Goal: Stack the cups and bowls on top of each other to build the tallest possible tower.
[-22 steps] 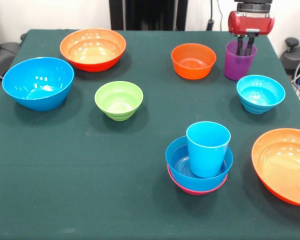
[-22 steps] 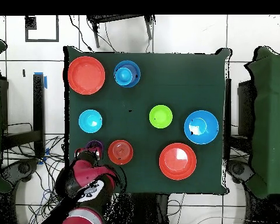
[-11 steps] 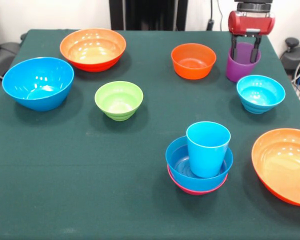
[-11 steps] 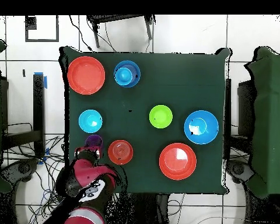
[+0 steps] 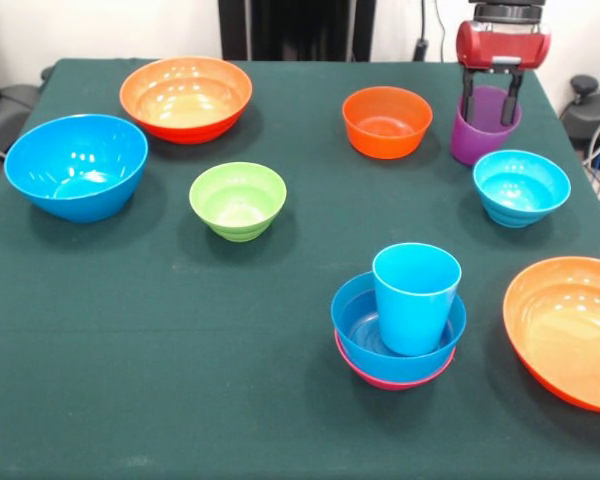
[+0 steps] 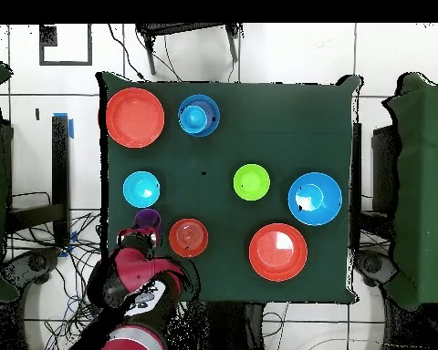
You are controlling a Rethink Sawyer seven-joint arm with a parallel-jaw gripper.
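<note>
— Purple cup (image 5: 483, 126) where?
— Tilted at the far right corner of the tabletop (image 5: 160, 330), just beside the small orange bowl (image 5: 386, 121), behind the cyan bowl (image 5: 520, 187).
— And the fingers (image 5: 490, 98)?
— Spread wide, reaching down inside the cup's rim; contact impossible to tell.
— Tower (image 5: 400, 320)?
— Near the front: pink bowl (image 5: 385, 380) at the bottom, blue bowl (image 5: 360, 325) nested in it, light blue cup (image 5: 415, 298) standing inside.
— Loose pieces?
— Green bowl (image 5: 237, 200) mid-table, big blue bowl (image 5: 76, 166) at left, two large orange bowls (image 5: 186, 97), well apart.
</note>
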